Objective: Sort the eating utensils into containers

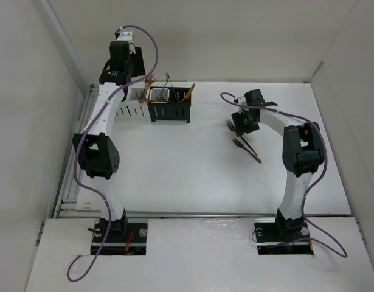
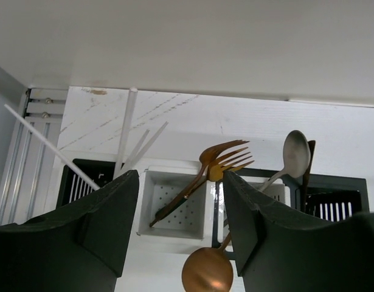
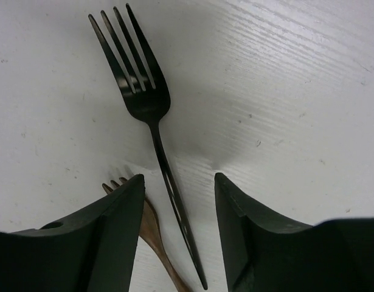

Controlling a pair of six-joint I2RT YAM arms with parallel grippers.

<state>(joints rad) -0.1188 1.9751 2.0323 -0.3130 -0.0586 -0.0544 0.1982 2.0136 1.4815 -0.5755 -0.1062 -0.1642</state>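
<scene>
The containers stand in a row at the back left: a white caddy and a black caddy. In the left wrist view, a white caddy holds a copper fork. White chopsticks, a silver spoon and a copper spoon stand in neighbouring caddies. My left gripper is open and empty above the white caddy, and it also shows in the top view. My right gripper is open and straddles the handle of a black fork lying on the table. A copper fork lies beside it, partly under the left finger.
Both forks lie at the right middle of the table: the black fork and the copper fork. White walls enclose the table on three sides. A metal rail runs along the left edge.
</scene>
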